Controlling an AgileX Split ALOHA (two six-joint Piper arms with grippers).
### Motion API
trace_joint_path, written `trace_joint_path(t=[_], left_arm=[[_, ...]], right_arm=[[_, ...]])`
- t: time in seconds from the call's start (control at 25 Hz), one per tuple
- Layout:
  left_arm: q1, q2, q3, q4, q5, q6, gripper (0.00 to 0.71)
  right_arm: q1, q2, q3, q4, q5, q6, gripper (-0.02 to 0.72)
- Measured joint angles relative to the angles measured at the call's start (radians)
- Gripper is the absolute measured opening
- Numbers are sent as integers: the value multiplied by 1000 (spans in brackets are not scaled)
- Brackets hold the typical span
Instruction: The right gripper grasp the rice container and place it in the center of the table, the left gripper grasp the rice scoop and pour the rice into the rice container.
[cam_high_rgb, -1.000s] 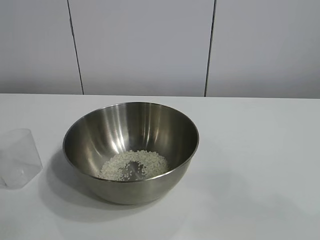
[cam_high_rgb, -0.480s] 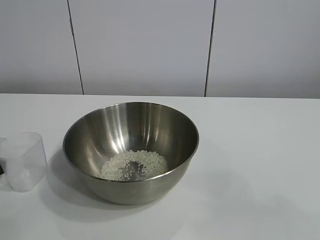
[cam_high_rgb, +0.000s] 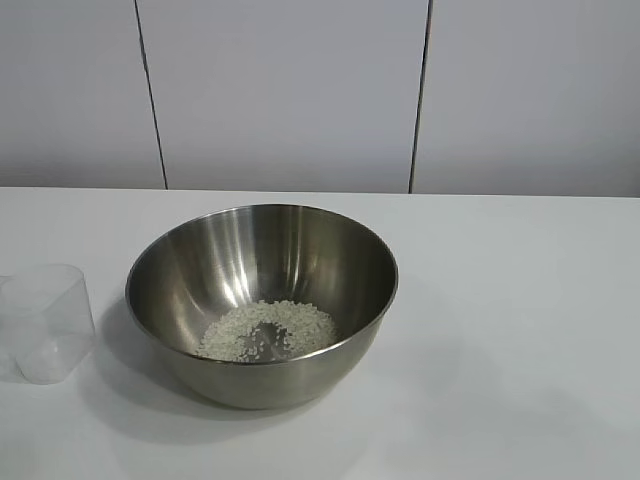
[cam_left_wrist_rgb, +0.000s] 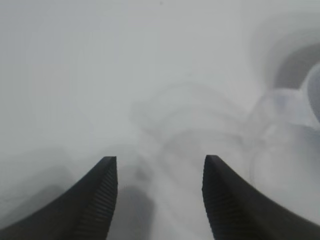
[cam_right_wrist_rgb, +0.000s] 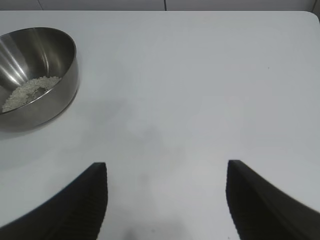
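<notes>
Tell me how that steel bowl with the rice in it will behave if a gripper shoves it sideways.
The rice container looks smooth and shiny, standing on a matte white table, so it would probably slide rather than tip. Its rounded underside suggests it might rock a little. The rice is a loose heap low in the bottom, so it would likely shift but stay inside.

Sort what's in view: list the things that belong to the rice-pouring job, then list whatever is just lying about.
Belongs to the job:
- rice container, on the table
- rice, inside the container
- rice scoop, upright left of the container
- left tool, open
- right tool, open, well clear of the container

Just lying about:
- nothing; only the grey wall panels behind
</notes>
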Motion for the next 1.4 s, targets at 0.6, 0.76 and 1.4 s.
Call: trace_joint_path(t=[0.6,0.76,1.4], left_arm=[[0,-118,-62,-142,1,28,377],[7,-138,-92,-175,2,46,377],[147,-901,-356,-31,796,-278,369]], right_arm=[[0,0,0,0,-1,0,463],[0,0,0,1,-2,0,463],[0,0,0,1,-1,0,463]])
